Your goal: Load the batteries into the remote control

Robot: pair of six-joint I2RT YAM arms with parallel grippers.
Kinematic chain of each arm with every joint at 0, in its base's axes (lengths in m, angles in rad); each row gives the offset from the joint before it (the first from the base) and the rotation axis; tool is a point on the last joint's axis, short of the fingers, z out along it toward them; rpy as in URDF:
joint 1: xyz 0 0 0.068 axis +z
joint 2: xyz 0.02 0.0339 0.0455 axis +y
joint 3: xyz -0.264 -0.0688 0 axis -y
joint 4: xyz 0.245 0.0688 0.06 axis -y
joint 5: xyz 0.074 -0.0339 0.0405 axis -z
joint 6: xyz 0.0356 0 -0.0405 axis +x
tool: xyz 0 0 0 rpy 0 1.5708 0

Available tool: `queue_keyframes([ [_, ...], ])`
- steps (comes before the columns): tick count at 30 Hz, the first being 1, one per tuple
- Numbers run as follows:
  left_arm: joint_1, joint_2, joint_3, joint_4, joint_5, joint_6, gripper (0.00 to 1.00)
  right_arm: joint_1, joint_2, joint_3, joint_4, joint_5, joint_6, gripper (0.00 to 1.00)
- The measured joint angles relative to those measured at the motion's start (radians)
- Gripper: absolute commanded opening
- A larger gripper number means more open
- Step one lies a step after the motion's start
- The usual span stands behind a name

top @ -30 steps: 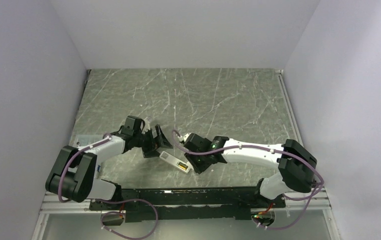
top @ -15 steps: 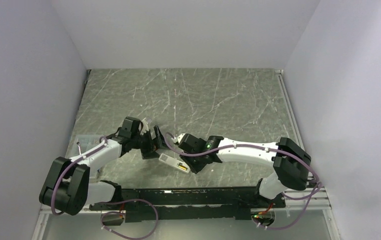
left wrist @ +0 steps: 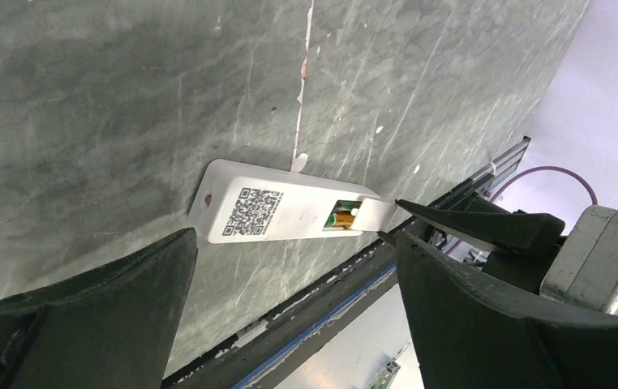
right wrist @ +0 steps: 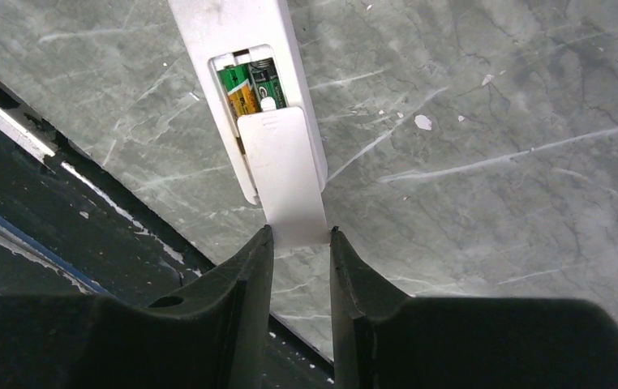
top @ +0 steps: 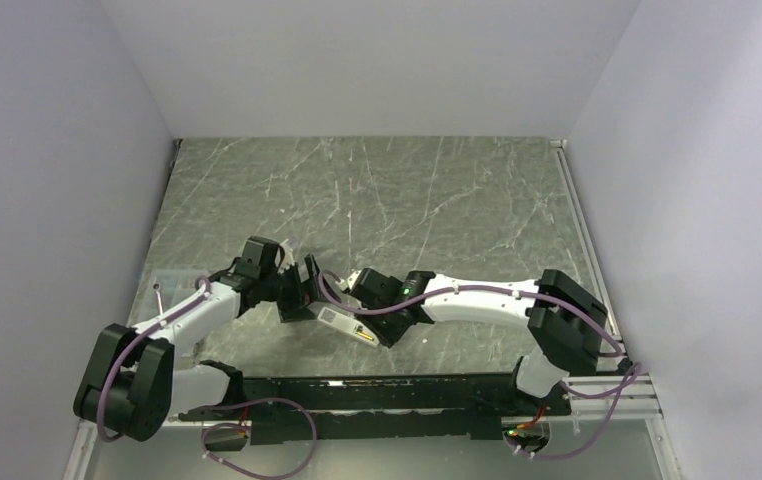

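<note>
From above, your remote control (top: 349, 327) lies face down on the table (top: 407, 200) by its near edge, with both arms reaching low and inward to it.

Left wrist: the left end effector (left wrist: 289, 243) gapes wide, empty, with the remote between its fingers.

Right wrist: the right end effector (right wrist: 300, 235) pinches the thin battery cover (right wrist: 285, 174), which half covers the seated batteries (right wrist: 249, 85). The cover looks like light, slippery plastic, so grip its edges gently.

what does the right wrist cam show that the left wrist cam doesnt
Right wrist, just closer up: two batteries side by side in the bay, and the cover pinched at its end by the right jaws. Left wrist only: the QR label, the whole length of the remote, and the left jaws wide open, not touching it. Both: the remote lying back-up on the table, with the cover partly over the bay.
</note>
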State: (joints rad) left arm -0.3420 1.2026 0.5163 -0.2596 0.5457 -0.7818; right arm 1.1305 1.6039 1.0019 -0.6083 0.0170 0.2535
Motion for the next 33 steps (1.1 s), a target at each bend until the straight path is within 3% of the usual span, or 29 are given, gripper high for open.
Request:
queue_keyframes([
  [17, 0.000, -0.012, 0.000, -0.037, -0.027, 0.002, 0.98, 0.012, 0.055, 0.038, -0.001, -0.004, -0.030, 0.07],
  [33, 0.000, -0.007, 0.000, -0.038, -0.027, 0.003, 0.98, 0.018, 0.077, 0.061, -0.003, 0.001, -0.038, 0.26],
])
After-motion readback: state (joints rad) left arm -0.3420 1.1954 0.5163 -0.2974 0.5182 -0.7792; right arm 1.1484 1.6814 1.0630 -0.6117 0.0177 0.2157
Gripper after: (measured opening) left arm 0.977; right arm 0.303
